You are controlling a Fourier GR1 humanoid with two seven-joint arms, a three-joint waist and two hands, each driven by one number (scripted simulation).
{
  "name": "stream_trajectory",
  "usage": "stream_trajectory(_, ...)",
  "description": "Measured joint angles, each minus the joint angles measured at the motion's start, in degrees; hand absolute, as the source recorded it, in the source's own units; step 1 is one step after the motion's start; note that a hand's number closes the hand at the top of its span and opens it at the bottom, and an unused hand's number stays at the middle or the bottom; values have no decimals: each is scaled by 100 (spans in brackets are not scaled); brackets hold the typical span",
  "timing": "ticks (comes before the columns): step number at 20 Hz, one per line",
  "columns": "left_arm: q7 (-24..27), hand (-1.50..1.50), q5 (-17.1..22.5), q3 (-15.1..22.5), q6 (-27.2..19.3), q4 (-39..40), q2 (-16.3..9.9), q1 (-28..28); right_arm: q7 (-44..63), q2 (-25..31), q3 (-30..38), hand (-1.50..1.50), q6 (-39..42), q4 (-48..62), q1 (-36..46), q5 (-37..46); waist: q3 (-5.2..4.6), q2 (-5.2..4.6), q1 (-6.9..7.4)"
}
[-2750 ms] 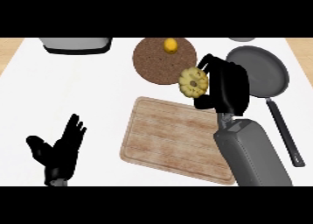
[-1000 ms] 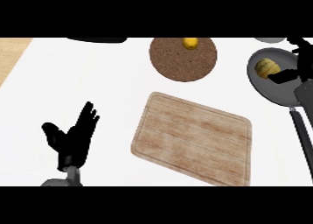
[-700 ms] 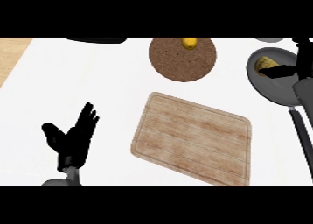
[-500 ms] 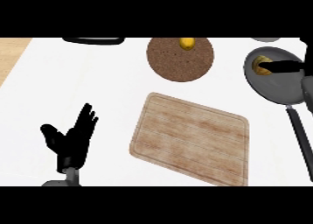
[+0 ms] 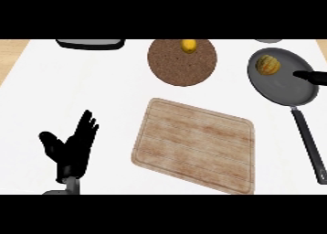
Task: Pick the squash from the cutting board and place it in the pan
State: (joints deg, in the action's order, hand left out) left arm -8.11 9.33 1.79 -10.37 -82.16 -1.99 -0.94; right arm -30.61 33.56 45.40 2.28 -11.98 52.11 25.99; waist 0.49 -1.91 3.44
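since a moment ago my right hand [image 5: 318, 77] has let go; squash [image 5: 268, 64] sits in the pan [image 5: 287, 89], just left of my released fingers (left hand [image 5: 71, 148] rests open).

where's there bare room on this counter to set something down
The cutting board is bare. White counter lies free between the left hand, the board and the brown round mat. It is crowded at upper right: the pan holds the squash, with the right hand over its rim.
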Motion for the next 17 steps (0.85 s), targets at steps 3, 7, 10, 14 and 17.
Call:
stream_trajectory(3,27,0,27,-52,41,-7,-56,-71,-284,209,124,-150,726,96,-181,-185,-7,22,-19)
stream_trajectory(7,12,0,13,-54,-7,30,-14,-39,-671,363,122,-150,1468,161,-512,-275,-15,55,-75)
stream_trajectory(10,91,0,1,-40,-10,57,28,-140,-900,403,32,-150,1737,131,-731,-272,-23,83,-109)
stream_trajectory(14,5,0,47,-97,40,-78,-56,-217,-916,401,-24,-150,1737,101,-852,-346,-28,108,-139)
stream_trajectory(17,135,0,52,-141,79,67,-45,-241,-923,395,-90,-150,1773,37,-995,-428,-33,127,-184)
